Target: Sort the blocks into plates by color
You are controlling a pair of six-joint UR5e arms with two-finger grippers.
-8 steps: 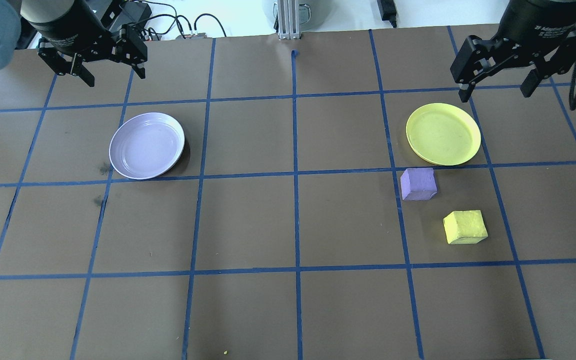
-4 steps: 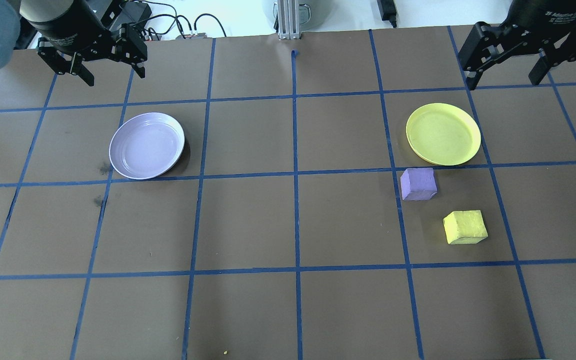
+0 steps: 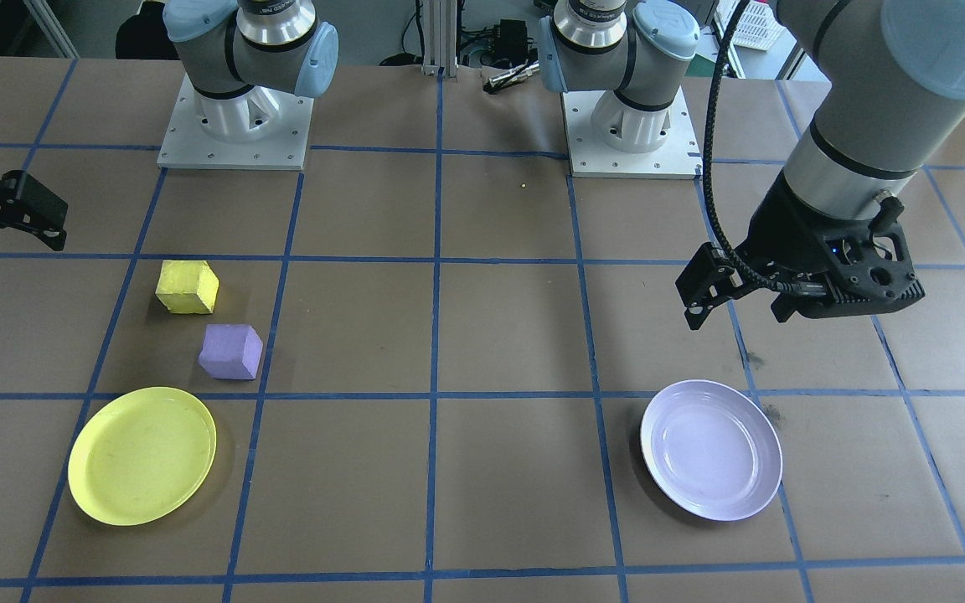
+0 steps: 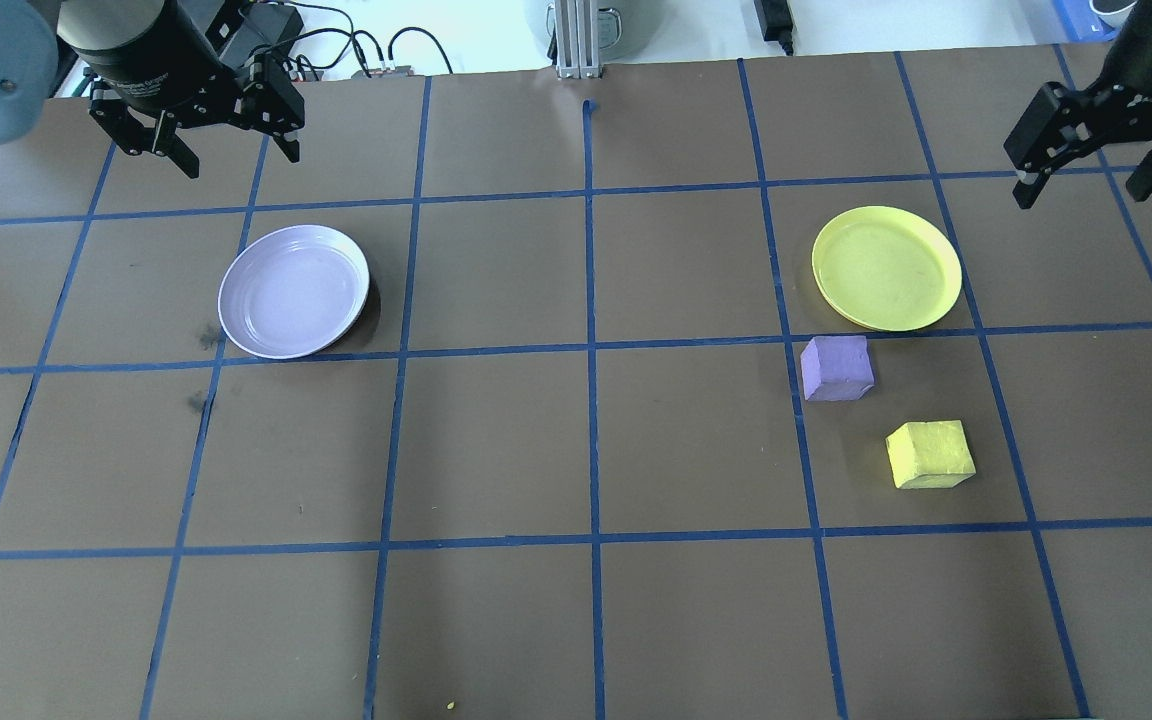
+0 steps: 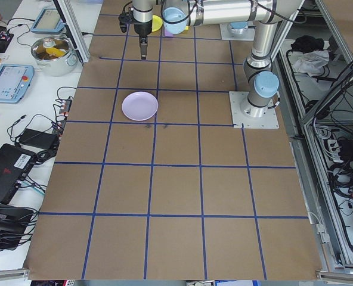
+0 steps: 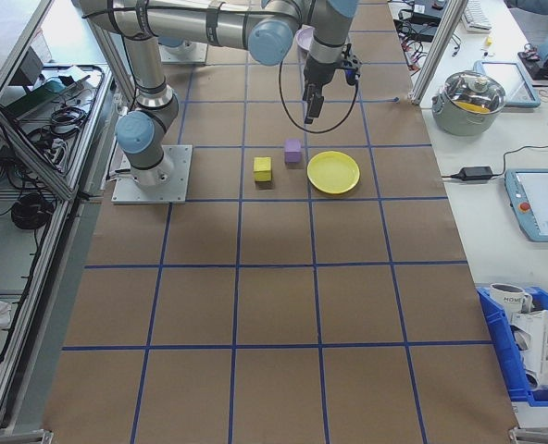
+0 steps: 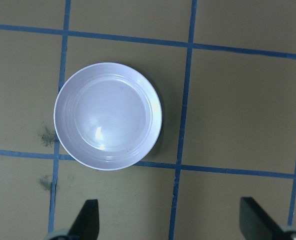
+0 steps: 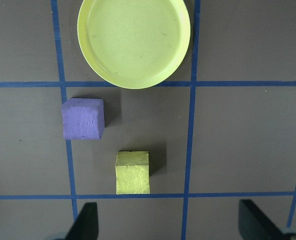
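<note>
1. While both arms hang high at the table's (image 4: 576, 450) far edge, the left gripper (image 4: 194, 120) and right gripper (image 4: 1086, 150) stand wide apart, holding nothing.
2. The purple plate (image 4: 293, 291) and yellow plate (image 4: 886, 267) hold nothing.
3. The purple block (image 4: 836, 368) sits just beside the yellow plate; the yellow block (image 4: 929, 454) lies near it.

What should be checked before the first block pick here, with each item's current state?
1. Right gripper open and empty: ok.
2. Left gripper open and empty: ok.
3. Yellow plate empty: ok.
4. Lavender plate empty: ok.
5. Purple block and yellow block apart, room to grasp each: ok.
6. Blocks sorted: not ok, both lie on the table.
</note>
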